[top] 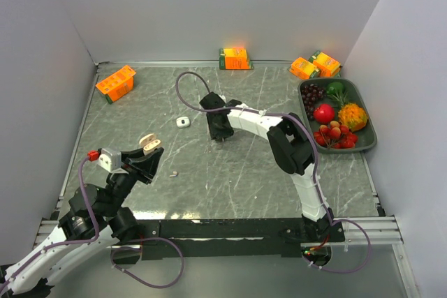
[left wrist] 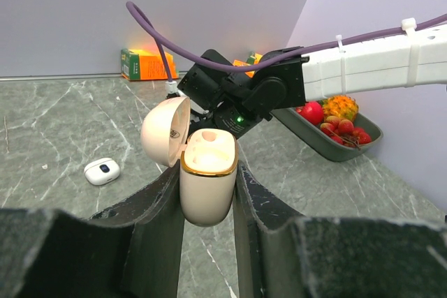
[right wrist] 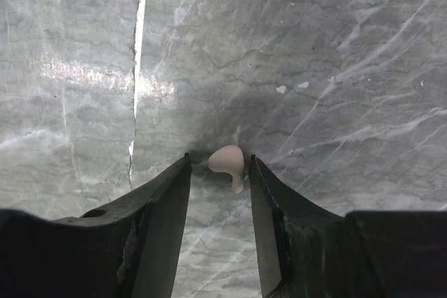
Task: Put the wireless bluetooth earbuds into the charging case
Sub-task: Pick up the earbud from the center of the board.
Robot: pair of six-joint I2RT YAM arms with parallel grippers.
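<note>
Left gripper (left wrist: 207, 176) clamped on charging case (left wrist: 208, 204), lid hinged open, centre of left wrist view. Right gripper (right wrist: 220, 160): jaws apart, straddling one earbud (right wrist: 228, 161) lying on the marble table (right wrist: 314, 68), lower centre of right wrist view, narrow gap each side.

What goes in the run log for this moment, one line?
left gripper: shut on charging case, lid open | right gripper: open, astride earbud on table | step: earbud not yet gripped

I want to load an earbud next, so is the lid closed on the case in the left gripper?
No, the beige charging case clamped in the left gripper has its lid swung open, baring the cavity.
</note>
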